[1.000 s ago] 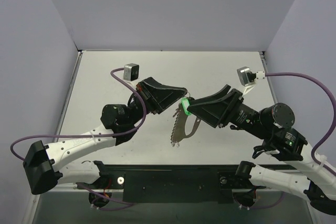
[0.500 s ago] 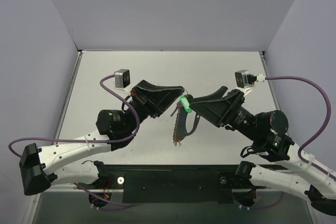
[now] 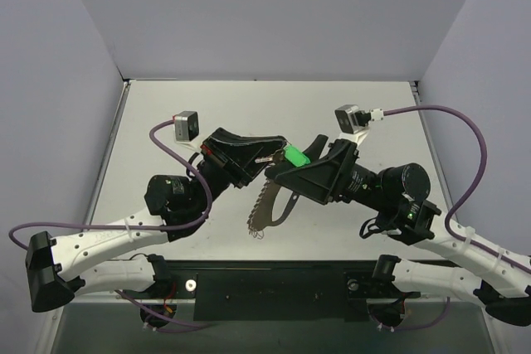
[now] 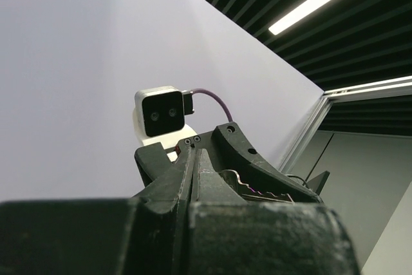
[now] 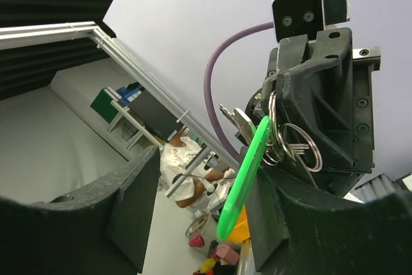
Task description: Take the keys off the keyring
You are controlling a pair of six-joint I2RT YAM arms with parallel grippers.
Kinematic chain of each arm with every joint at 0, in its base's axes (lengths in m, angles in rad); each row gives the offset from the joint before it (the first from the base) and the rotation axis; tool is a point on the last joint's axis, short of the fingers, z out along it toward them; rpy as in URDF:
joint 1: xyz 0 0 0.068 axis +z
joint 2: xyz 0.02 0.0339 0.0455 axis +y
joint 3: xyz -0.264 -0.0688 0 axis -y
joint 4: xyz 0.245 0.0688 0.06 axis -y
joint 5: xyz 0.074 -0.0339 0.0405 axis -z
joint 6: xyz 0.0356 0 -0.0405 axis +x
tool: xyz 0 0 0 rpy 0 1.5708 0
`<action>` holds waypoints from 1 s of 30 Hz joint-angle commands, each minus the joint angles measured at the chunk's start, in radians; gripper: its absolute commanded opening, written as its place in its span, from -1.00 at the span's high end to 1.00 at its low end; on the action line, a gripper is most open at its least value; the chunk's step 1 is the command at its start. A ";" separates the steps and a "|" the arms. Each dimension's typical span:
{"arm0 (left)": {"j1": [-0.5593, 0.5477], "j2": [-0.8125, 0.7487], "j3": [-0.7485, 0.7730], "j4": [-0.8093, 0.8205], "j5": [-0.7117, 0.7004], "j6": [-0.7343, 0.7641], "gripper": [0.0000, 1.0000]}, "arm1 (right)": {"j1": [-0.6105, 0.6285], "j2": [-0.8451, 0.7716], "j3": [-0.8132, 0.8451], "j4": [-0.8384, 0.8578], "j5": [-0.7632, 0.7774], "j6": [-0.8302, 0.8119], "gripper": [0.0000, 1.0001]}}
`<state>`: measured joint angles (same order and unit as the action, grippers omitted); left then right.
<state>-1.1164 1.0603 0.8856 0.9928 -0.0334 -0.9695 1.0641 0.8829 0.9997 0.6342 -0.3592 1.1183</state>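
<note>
Though half-hidden – keys [image 5: 241, 120] on keyring [image 5: 279, 134]

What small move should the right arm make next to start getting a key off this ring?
Probably shift the right gripper slightly toward the keys, then close. The left gripper looks shut on the keyring, but the right's open fingers bracket only the green tag hanging below the keys, so closing now would likely catch the tag.
</note>
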 commanded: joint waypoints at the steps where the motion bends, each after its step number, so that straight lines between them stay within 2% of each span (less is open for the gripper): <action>1: -0.025 -0.032 0.015 -0.031 0.043 0.020 1.00 | 0.025 -0.004 0.005 0.070 -0.029 -0.040 0.03; 6: -0.026 -0.066 -0.008 -0.055 0.000 0.041 1.00 | 0.025 -0.058 0.013 -0.100 0.057 -0.107 0.03; 11: -0.036 -0.102 -0.028 -0.095 -0.068 0.078 1.00 | 0.025 -0.139 0.008 -0.307 0.291 -0.132 0.03; 15: -0.066 -0.111 -0.056 -0.082 -0.151 0.107 1.00 | 0.033 -0.167 -0.056 -0.288 0.393 -0.077 0.03; 19: -0.106 -0.114 -0.062 -0.085 -0.227 0.144 1.00 | 0.065 -0.164 -0.058 -0.301 0.456 -0.089 0.07; 30: -0.200 -0.132 -0.071 -0.091 -0.413 0.241 1.00 | 0.135 -0.104 -0.039 -0.298 0.441 -0.121 0.07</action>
<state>-1.2839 0.9535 0.8085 0.8486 -0.3950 -0.7586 1.1839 0.7403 0.9508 0.3107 0.0811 1.0245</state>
